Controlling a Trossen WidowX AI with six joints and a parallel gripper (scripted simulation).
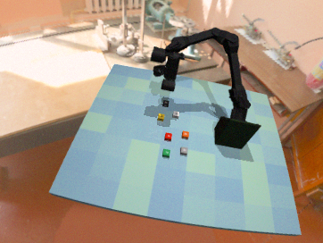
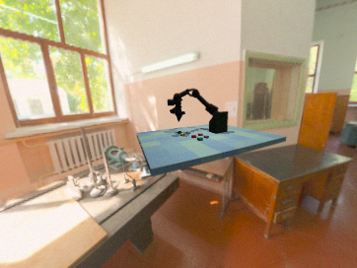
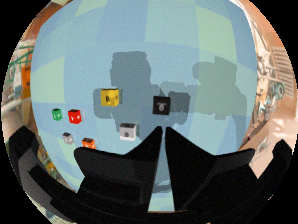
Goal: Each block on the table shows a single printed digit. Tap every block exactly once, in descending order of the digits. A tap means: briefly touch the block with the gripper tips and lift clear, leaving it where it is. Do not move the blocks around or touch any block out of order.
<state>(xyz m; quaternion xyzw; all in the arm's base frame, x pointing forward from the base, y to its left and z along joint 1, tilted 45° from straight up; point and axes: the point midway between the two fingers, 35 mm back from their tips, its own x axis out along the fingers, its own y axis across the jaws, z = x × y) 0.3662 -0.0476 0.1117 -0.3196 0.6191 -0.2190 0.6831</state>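
Note:
My gripper point(image 1: 168, 88) point(image 2: 178, 119) point(image 3: 163, 130) is shut and empty, raised above the table near the black block point(image 1: 166, 103) point(image 3: 161, 105). A yellow block point(image 1: 161, 117) point(image 3: 109, 97) and a white block point(image 1: 176, 114) point(image 3: 128, 132) sit beside it. Further off are a red block point(image 1: 168, 137) point(image 3: 74, 117), an orange block point(image 1: 185, 134) point(image 3: 88, 143), a green block point(image 1: 166, 153) point(image 3: 57, 115) and a grey block point(image 1: 184, 151) point(image 3: 68, 138). All stand apart on the table. The digits are too small or blurred to read surely.
The blue-green patchwork table top point(image 1: 98, 179) point(image 2: 168, 160) carries the blocks. The arm's dark base point(image 1: 236, 133) point(image 2: 219, 122) stands to the right of them in the top and exterior views. The arm's shadow falls over the black, yellow and white blocks' area.

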